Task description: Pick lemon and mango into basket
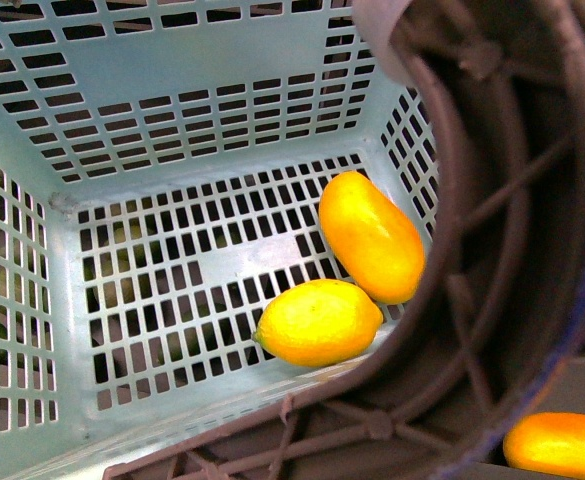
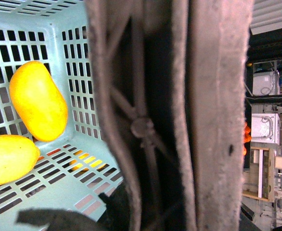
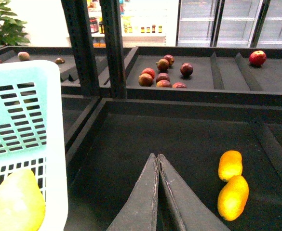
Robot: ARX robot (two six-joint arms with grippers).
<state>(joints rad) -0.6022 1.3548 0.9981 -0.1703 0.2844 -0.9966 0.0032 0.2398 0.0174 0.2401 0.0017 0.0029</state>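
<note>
Right gripper (image 3: 157, 159) closed, its two dark fingers pressed together to a point with nothing between them, hanging just beside the outer wall of the basket (image 3: 54, 159) and above the dark bin floor. Left gripper barely seen in its own wrist view, only a dark scrap low by the basket handle; state not readable. Neither arm visible from the front.
</note>
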